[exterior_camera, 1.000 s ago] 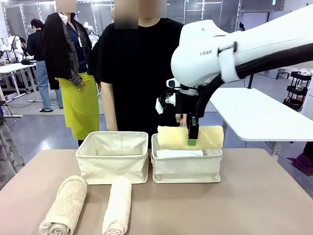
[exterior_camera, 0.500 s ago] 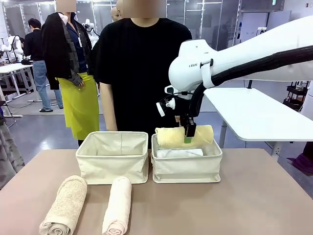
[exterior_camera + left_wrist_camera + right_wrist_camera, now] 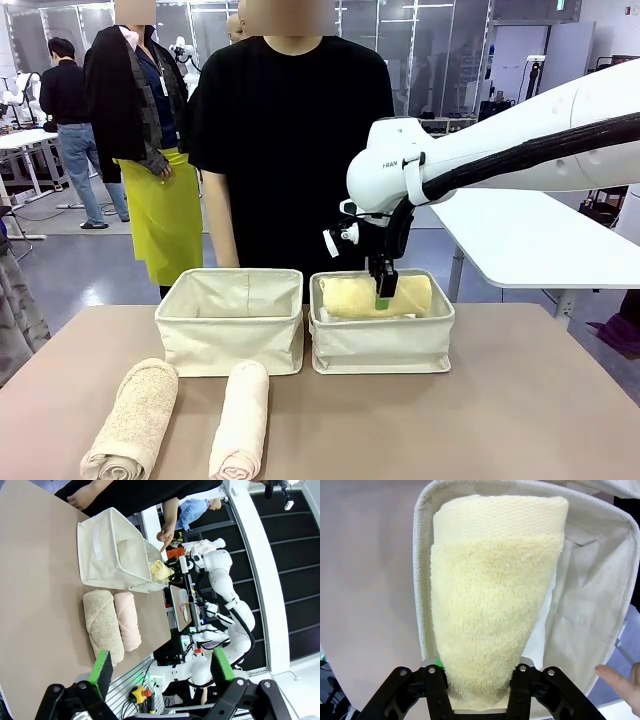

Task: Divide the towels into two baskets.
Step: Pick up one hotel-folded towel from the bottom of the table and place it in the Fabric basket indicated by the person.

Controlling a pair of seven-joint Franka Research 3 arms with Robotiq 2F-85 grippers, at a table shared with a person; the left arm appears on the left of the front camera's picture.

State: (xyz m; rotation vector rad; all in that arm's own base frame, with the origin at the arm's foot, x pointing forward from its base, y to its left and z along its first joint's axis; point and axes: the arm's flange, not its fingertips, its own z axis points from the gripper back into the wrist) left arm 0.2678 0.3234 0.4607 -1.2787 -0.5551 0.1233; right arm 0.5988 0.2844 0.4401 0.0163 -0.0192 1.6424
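Where baskets (image 3: 230,340) sit, person (image 3: 290,150) stands behind.

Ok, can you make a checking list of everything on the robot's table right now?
Surface: brown table.
Job's things: yellow towel low in the right basket, over a white towel; left basket looks empty; tan towel and cream towel lie side by side on the table.
Clutter: nothing seen.
Claws: right claw shut on the yellow towel; left claw open, holding nothing.
Cables: black cable along the right arm.
Surroundings: person in black behind the baskets; white table beyond.
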